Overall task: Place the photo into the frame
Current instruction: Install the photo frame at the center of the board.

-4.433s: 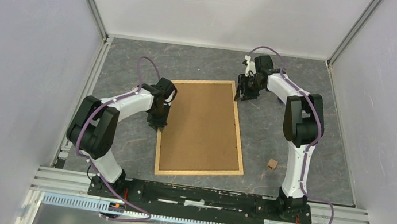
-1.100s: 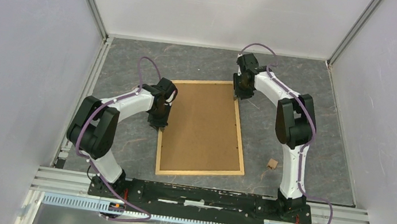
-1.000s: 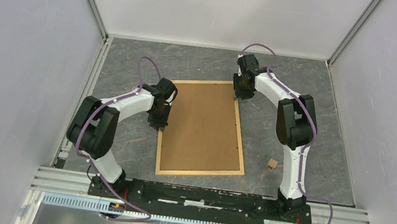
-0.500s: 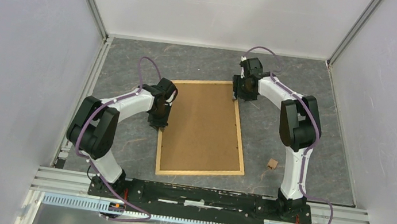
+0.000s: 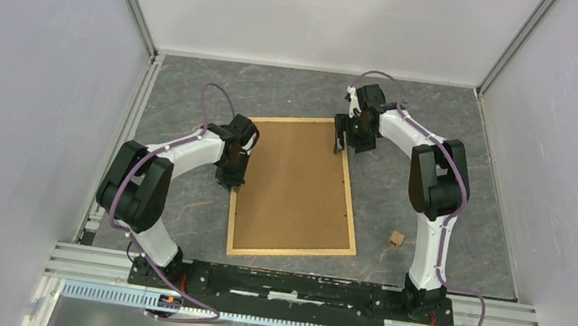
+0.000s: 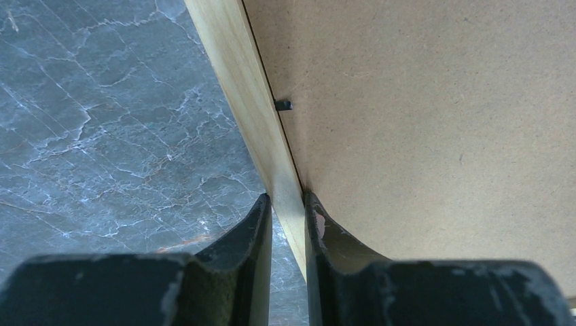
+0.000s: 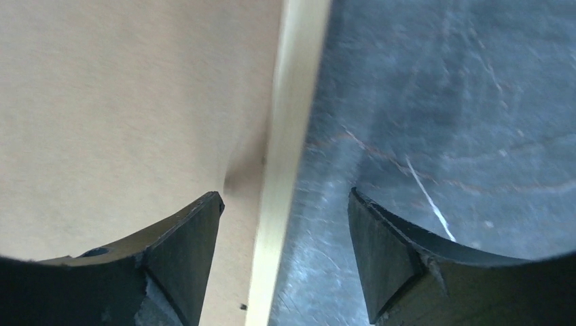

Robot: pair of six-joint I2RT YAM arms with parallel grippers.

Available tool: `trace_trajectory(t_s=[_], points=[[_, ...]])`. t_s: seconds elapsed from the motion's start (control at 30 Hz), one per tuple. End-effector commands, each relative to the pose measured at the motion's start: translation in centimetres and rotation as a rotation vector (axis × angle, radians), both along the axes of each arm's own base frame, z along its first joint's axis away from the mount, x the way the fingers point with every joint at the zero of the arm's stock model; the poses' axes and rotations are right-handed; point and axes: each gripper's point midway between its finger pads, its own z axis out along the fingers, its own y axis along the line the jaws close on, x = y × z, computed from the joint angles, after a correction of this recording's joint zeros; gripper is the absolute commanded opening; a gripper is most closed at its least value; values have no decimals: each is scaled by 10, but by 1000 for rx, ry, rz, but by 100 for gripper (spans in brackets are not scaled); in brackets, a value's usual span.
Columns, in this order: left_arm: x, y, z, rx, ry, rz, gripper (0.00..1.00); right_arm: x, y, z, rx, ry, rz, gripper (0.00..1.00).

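grey marbled table (image 5: 194, 91) between white walls carries the frame (image 5: 292, 187), which lies flat with its brown back panel up. its long axis runs from the near edge toward the far side, and the far end leans a little to the left. the left gripper (image 6: 289, 204) is clenched on the left wood rail, about at the middle of that side, with one finger on the table side and one on the panel side. the right gripper (image 7: 285, 204) is released. its jaws stand wide apart and straddle the right rail close to the far right corner, one over the panel and one over the bare table, and neither touches the wood. so the rail lies directly under this claw and runs between its fingers, and the right arm is the nearer one to that corner. i judge that the coming move turns on this alignment. the photo is not visible in any view, so i cannot tell whether it is under the panel.
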Motion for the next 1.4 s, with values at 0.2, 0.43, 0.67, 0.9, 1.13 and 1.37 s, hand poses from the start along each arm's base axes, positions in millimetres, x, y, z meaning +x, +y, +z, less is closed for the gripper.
trace_trajectory(t_s=[0.2,0.43,0.67,0.9,1.13,1.37], points=[[-13,-3,3,-3,25,-70,2,5,-54,26,-297,-4,-35,53],[-14,-3,1,-2,29,-67,2,19,-46,37,-275,-20,-43,53],[-15,-5,2,-11,32,-72,2,7,-34,22,-275,59,-60,47],[-15,-5,3,-14,32,-74,2,-7,-24,6,-295,126,-57,47],[-14,-5,5,-18,23,-77,2,7,-24,13,-303,95,-84,46],[-14,-6,5,-19,25,-78,2,21,-21,34,-285,47,-97,45]])
